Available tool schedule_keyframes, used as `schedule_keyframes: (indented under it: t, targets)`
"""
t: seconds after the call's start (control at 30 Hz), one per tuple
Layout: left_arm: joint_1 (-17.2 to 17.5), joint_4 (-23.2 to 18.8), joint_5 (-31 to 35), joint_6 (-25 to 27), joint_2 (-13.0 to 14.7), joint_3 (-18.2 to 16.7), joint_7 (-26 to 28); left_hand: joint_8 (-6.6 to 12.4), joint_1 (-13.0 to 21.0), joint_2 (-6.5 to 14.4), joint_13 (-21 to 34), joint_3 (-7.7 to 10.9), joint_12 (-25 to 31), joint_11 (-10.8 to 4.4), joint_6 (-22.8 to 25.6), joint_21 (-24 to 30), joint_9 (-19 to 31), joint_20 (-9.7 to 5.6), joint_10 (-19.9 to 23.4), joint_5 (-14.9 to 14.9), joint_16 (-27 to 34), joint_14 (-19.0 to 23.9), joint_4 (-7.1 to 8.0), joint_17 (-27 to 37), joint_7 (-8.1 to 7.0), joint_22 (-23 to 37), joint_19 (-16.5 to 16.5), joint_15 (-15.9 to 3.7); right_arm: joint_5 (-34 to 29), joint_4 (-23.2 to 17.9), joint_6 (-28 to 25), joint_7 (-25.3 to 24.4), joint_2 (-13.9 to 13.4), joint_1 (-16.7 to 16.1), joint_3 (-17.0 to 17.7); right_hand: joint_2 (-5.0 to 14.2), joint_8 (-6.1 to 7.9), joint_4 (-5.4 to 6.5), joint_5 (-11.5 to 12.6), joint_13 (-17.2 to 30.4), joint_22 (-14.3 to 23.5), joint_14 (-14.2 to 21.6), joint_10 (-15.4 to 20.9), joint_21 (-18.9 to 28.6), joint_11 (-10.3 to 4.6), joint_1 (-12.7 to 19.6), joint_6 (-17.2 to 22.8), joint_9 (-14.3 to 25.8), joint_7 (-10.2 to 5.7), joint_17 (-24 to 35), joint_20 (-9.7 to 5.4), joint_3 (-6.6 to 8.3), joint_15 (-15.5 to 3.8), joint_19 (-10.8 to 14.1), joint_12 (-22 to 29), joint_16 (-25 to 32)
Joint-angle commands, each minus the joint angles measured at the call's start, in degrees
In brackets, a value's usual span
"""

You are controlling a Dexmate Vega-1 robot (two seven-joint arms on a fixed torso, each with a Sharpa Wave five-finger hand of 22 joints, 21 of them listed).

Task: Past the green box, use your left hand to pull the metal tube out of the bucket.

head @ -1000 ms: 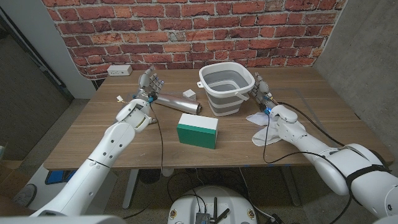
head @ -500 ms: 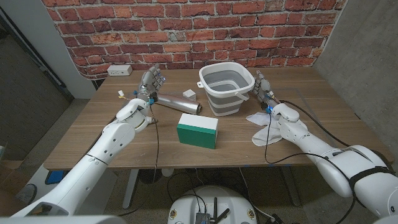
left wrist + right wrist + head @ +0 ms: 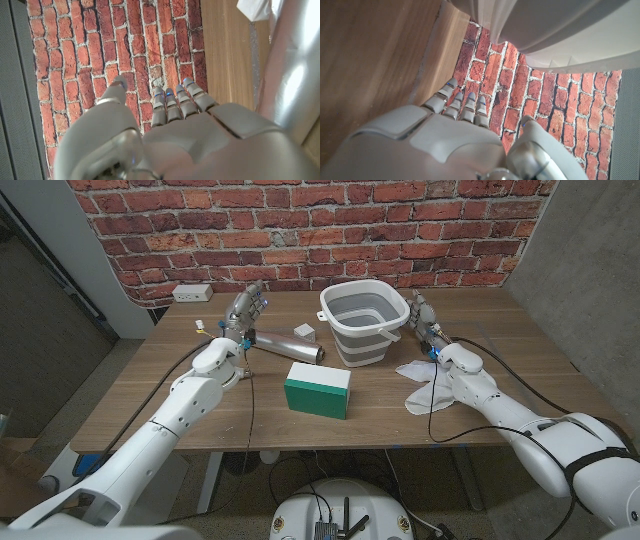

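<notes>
Metal tube [image 3: 283, 344] lay on the table [image 3: 200, 415], outside the bucket [image 3: 363, 323], just to the right of the left hand [image 3: 243, 311] and past the green box [image 3: 317, 390]. Left hand was raised, fingers [image 3: 175, 100] extended and apart, holding nothing; tube close alongside it. Right hand [image 3: 422, 318] stood just right of the bucket, fingers straight, empty. White cloth [image 3: 420, 383] lay nearer than that hand.

**Surfaces as I saw them**

The metal tube [image 3: 285, 344] looked smooth and glossy. The bucket [image 3: 364, 322] seemed matt grey-and-white plastic, the table [image 3: 200, 415] grained wood, the wall [image 3: 330, 225] rough brick. My left hand [image 3: 165, 135] wore smooth pale plastic.
</notes>
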Motion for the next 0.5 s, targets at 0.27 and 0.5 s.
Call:
schedule_keyframes:
  t: [0.27,0.5]
  targets:
    - [-4.56,8.4,11.36,-4.21,-0.45,3.89,-5.27,-0.19,-1.25,0.4,-0.02,-0.05,0.1,-0.42,-0.53,0.22,0.06,-4.64,-0.73,-0.16,0.02,-0.86,0.0,0.06,-0.86,0.09,-1.04,-0.64,-0.14,-1.36,0.96,-0.14,-0.96,-0.62,0.15,2.98,-0.17,0.04,0.37,0.03,0.18,-0.52,0.26,0.1,0.1,-0.43,-0.48,0.27,-0.39,0.07,-0.38,-0.31,-0.52,-0.51,0.22,-0.02]
    - [-4.74,7.1,13.73,-1.42,0.88,4.48,-4.45,-0.54,-3.1,1.05,-0.04,-0.33,-0.05,-0.24,-1.55,0.2,0.04,-4.32,-1.4,-0.33,0.04,-1.73,0.85,0.26,-1.48,0.11,-1.69,-0.57,0.13,-1.78,1.16,-0.68,-1.12,-1.23,0.51,2.74,-0.24,-0.02,0.33,0.02,0.17,-0.9,-0.12,-0.03,0.25,-0.46,-0.8,0.26,-0.36,0.07,-0.54,-0.46,-0.34,-0.97,0.09,-0.15]
